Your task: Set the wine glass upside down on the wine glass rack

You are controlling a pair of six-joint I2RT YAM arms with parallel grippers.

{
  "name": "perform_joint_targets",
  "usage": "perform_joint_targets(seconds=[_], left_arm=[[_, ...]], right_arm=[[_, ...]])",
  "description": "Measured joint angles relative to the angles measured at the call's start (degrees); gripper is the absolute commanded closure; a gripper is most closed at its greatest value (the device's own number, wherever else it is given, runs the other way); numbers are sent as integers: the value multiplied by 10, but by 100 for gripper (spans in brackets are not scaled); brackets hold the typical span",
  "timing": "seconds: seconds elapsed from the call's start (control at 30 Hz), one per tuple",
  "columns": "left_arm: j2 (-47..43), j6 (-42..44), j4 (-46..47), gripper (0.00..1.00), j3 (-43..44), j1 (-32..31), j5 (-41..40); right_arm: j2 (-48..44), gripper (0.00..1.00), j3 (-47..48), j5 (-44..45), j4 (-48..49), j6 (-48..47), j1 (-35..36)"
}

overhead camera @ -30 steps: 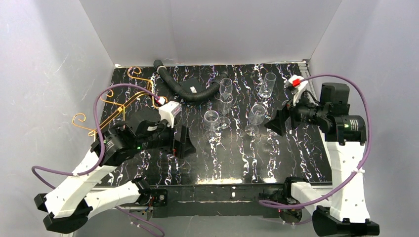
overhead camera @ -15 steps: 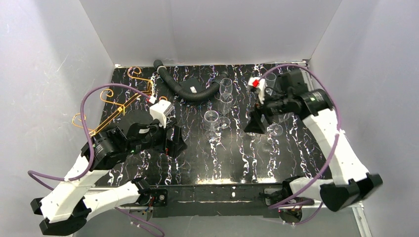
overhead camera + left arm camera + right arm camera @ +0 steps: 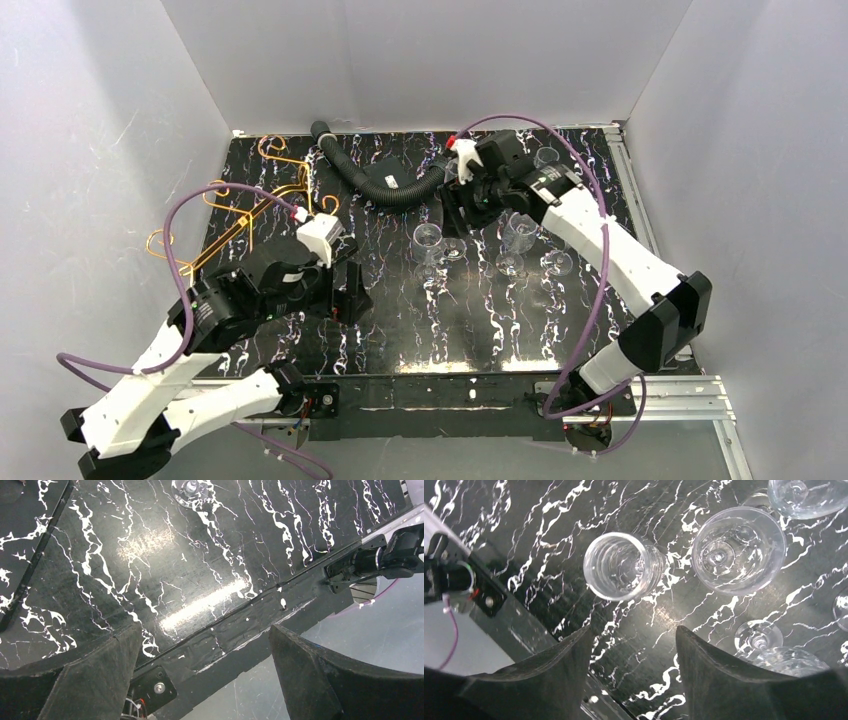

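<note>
Several clear stemmed wine glasses (image 3: 428, 240) stand upright on the black white-veined table (image 3: 400, 335), from its middle towards the right. The right gripper (image 3: 634, 630) hangs over the far ones, jaws partly apart with nothing between them. The left gripper (image 3: 205, 630) hovers over the near left, jaws wide and empty. The thin gold wire wine glass rack (image 3: 240, 215) lies at the far left.

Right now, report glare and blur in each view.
Top external: sharp, evenly lit; the clear glasses fade into the table's white veining. Left wrist: a bright glare streak near the table edge. Right wrist: glass rims softened by motion blur, highlights on the bowls.
</note>
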Motion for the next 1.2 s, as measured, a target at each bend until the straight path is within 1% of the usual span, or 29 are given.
perform_joint_targets(seconds=[0.1,0.17,0.2,0.33,0.53,0.57,0.6,0.7,1.07,1.1,1.2], left_arm=[[-22,-8,0,0,-14,0,-10],[-33,-12,-4,0,-16,0,-16],[-38,-14,-4,0,-16,0,-18],[-48,-16,-11,0,-16,0,-24],[-58,-18,-17,0,-23,0,-31],[-59,-18,-20,0,-24,0,-32],[-62,-18,-22,0,-26,0,-32],[-72,-20,-25,0,-32,0,-32],[-77,-35,-25,0,-33,0,-31],[-77,-36,-25,0,-33,0,-31],[-77,-40,-25,0,-33,0,-28]], right_arm=[[21,49,12,67,12,43,30],[40,50,26,91,15,57,38],[51,53,35,103,16,64,41],[89,53,53,144,18,75,48],[115,53,55,167,16,78,63],[115,55,55,168,16,78,64],[116,59,56,172,16,77,75],[116,64,55,181,18,73,82],[129,65,54,183,24,66,88],[130,68,54,183,25,66,88],[134,84,54,183,25,64,88]])
